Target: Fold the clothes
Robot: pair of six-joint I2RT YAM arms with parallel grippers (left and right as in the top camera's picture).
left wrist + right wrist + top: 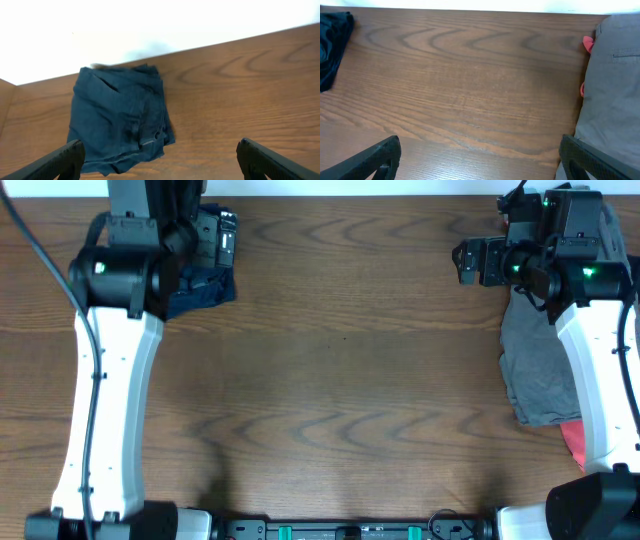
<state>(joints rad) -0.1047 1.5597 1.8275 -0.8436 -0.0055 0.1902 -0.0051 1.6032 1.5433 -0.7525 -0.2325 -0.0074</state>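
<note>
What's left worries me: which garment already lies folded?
The navy shorts, a compact stack far left; the grey trousers on the right lie spread loose.

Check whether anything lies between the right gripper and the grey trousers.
Nothing visible does. The right gripper, jaws open, hangs over the table, with the grey trousers right beside one finger. A coral-pink piece peeks out at the trousers' edge, off the direct line.

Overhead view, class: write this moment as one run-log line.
left tool: open, near navy shorts; right tool: open, empty; grey trousers: at right edge
</note>
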